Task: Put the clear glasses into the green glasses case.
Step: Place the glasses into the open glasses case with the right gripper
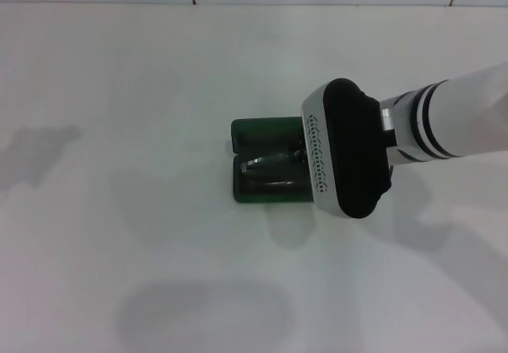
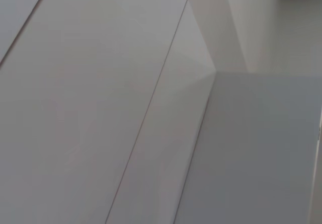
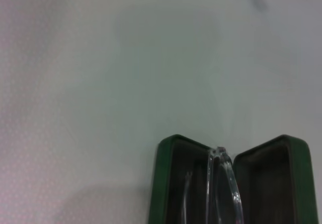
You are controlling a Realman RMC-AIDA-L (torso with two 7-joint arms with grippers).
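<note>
Here, frame centre: right gripper (image 1: 347, 148), finger state hidden, hovers over the open green glasses case (image 1: 258, 142) | clear glasses (image 3: 223, 186) inside, long axis along the case | left arm unseen.

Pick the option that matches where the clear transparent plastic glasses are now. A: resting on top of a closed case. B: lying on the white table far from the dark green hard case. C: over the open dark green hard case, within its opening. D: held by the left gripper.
C: the clear glasses show between the two open halves of the green glasses case, under the right gripper; the left gripper is out of view.
</note>
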